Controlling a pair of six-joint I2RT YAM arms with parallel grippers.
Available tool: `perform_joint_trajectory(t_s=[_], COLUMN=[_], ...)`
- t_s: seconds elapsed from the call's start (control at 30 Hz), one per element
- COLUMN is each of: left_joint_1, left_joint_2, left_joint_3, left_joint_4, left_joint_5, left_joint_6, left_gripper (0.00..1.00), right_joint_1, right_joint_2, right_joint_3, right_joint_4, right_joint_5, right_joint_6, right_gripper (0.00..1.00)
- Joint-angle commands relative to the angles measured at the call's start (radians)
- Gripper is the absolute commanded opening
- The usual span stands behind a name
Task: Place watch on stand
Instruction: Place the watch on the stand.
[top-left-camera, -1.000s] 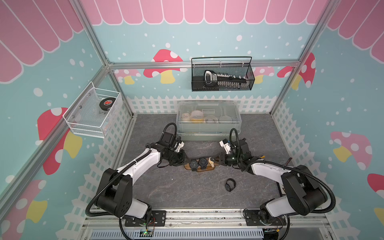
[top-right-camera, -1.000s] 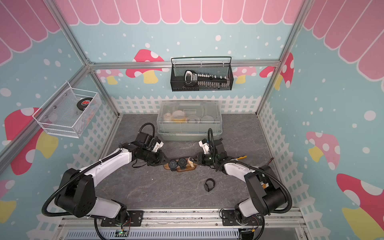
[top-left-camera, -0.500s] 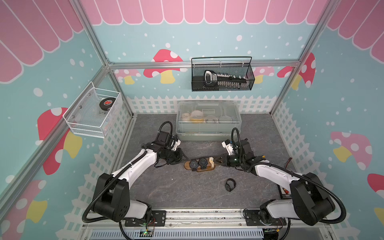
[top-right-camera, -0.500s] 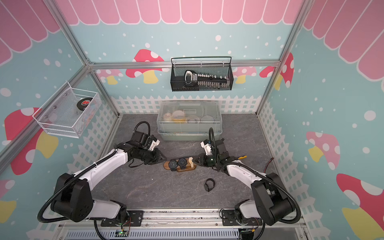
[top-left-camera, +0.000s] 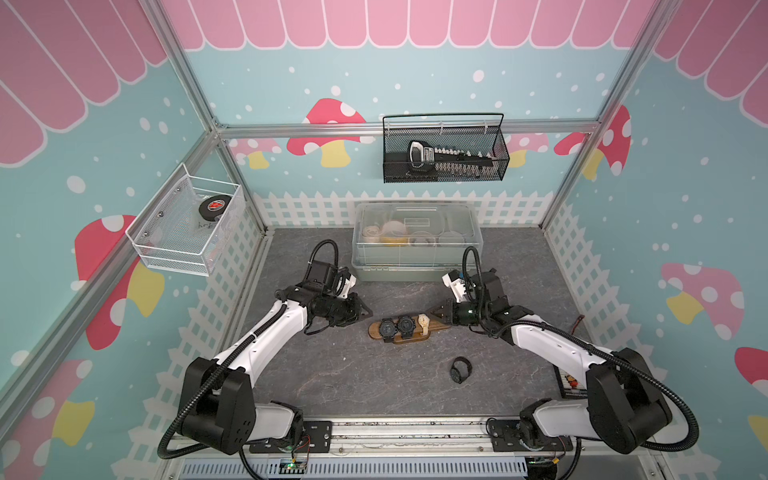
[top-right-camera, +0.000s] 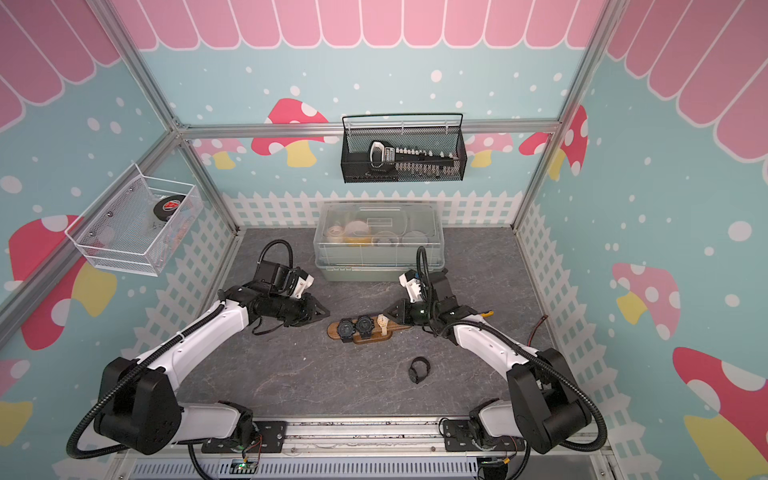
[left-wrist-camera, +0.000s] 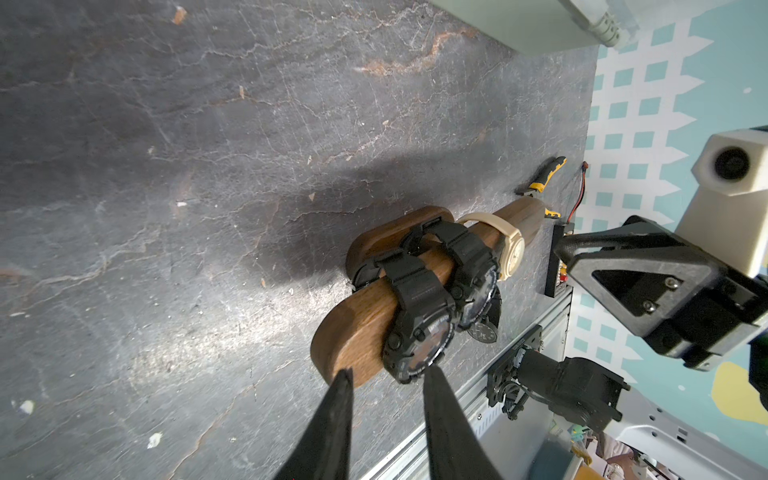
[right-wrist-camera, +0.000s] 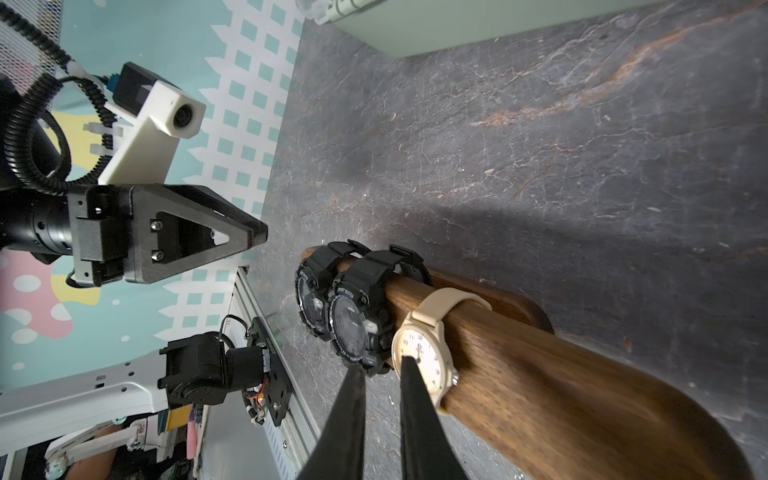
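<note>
While the loose watch (top-left-camera: 460, 370) lies on the table (top-left-camera: 332, 374), well apart from the stand (top-left-camera: 439, 325) and nearer the robot's base, the task reads as unfinished. Left gripper (top-left-camera: 370, 311): off the stand's left end, fingers (left-wrist-camera: 332, 415) spread a little, nothing between them. Right gripper (top-left-camera: 431, 312): at the stand's right end, fingers (right-wrist-camera: 415, 399) narrowly parted, empty, tips near the beige watch (top-left-camera: 423, 321). Risks, as judged: a sideways move by the right gripper could knock the beige watch askew or push it along the bar; a shove on either end could slide or tip the stand on its small base; the loose watch's band looks closed in a loop, so it may snag on the bar's rounded end. Count: stand, one; watches on it, three (black watches (top-left-camera: 388, 328), two; beige, one); loose watch, one; grippers, two; clear box (top-left-camera: 415, 249), one.
</note>
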Motion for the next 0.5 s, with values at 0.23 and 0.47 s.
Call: perform_joint_trajectory(t_s=[0.23, 0.47], left_joint_1=[0.01, 0.011], left_joint_2=[-0.019, -0.017], left_joint_3=[-0.017, -0.018], left_joint_4=[-0.014, -0.011], left_joint_5=[-0.013, -0.012], left_joint_6=[0.008, 0.007], left_gripper=[0.3, 0.3], right_joint_1=[0.052, 0.052], right_joint_2=[0.088, 0.1], right_joint_3=[-0.005, -0.016], right_joint_4=[0.048, 0.049], right_joint_5=[0.003, 0.013], right_joint_6=[0.007, -0.003], right_gripper=[0.12, 0.11])
